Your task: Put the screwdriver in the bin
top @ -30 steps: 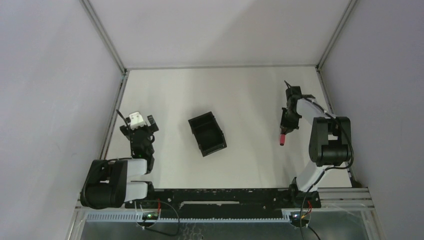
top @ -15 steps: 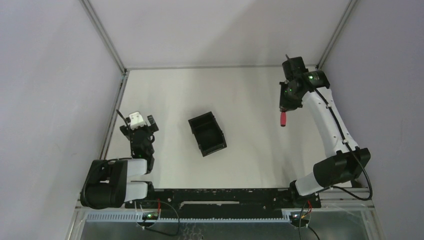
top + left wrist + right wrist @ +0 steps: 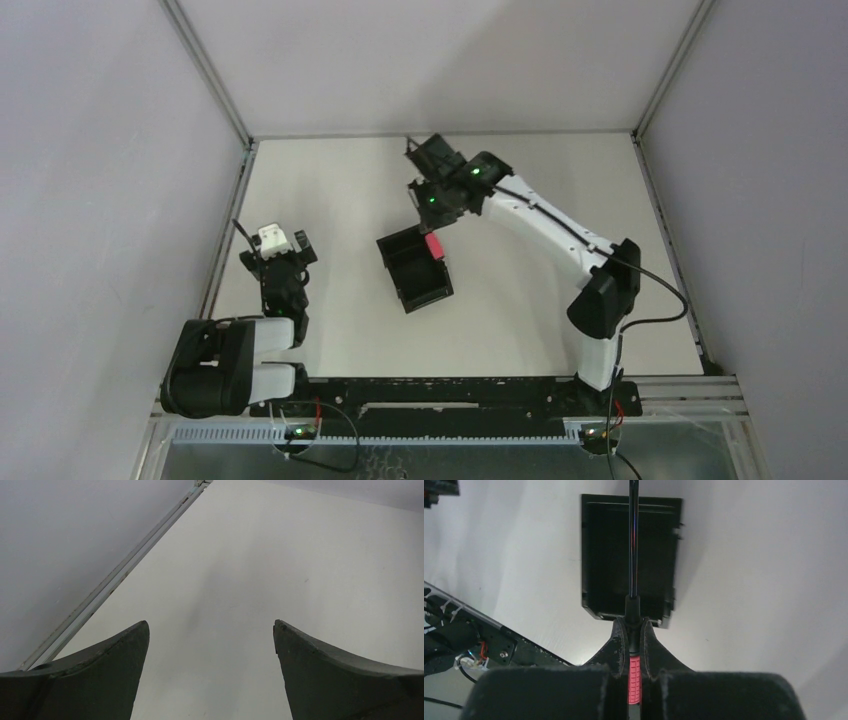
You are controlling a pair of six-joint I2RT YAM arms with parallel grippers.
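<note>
Smooth black plastic bin (image 3: pixel 606 555); ribbed-handled screwdriver (image 3: pixel 635 677).

- The right gripper (image 3: pixel 634 630) is clamped on the screwdriver (image 3: pixel 635 676), with both dark fingers (image 3: pixel 620 642) pressed against its red ribbed handle.
- The screwdriver's thin dark shaft runs lengthwise across the open inside of the black bin (image 3: pixel 587 550) and on past the bin's far wall.
- The bin sits upright on the white table (image 3: pixel 754 580), its near wall just ahead of the fingertips.
- Off the bin's near-left corner lies a black frame rail (image 3: pixel 504 640) with wiring (image 3: pixel 469 662).
</note>
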